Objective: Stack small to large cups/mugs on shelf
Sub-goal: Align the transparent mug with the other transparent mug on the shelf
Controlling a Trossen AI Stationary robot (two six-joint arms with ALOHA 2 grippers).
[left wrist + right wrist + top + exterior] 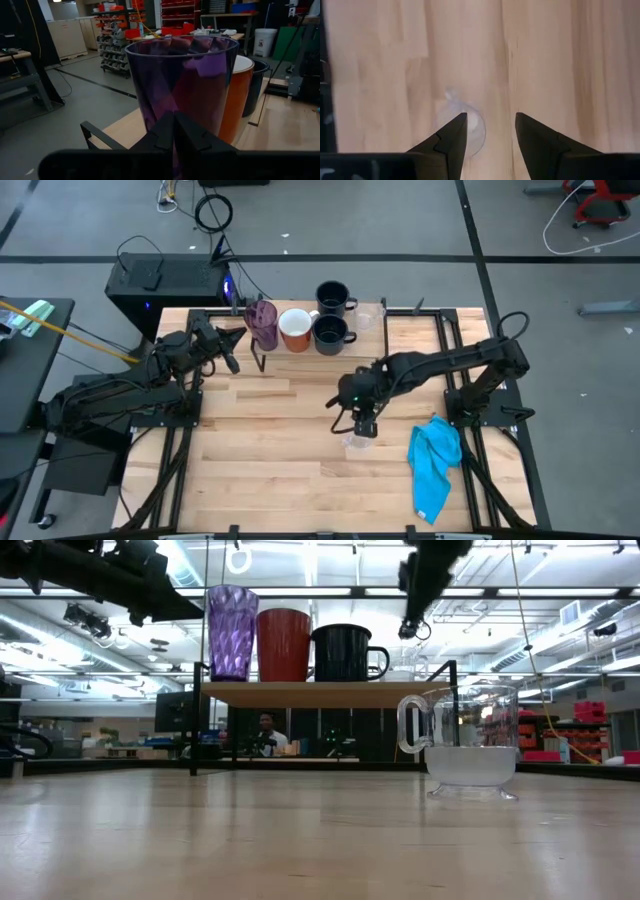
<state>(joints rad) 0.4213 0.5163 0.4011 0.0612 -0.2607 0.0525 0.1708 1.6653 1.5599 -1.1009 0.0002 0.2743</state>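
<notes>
Clear glass mug (465,735): stands upright on the bare counter (270,440), well apart from the shelf and near the blue cloth (436,463); its handle shows to one side in the low view.
Shelf (320,693): at the counter's far edge, carrying the purple tumbler (263,323), the white-and-orange mug (295,329) and a dark mug (331,333) in a row; a second dark mug (333,298) and a second clear glass (371,315) sit behind them.
Right pincer (490,131): poised directly above the clear glass mug, fingers apart and grasping nothing; the mug lies off-centre, under one finger.
Left pincer (173,131): clenched, empty, just to the left of the purple tumbler at the shelf's left end; waiting.
Step in hand: judged to be the pick-up of the clear glass mug.
Recommendation: shift the right pincer so one wall of the mug sits between the fingers, avoiding the handle; descend straight; close gently, as the glass looks slippery.
Risk: a finger landing on the rim could tip or push the mug.
</notes>
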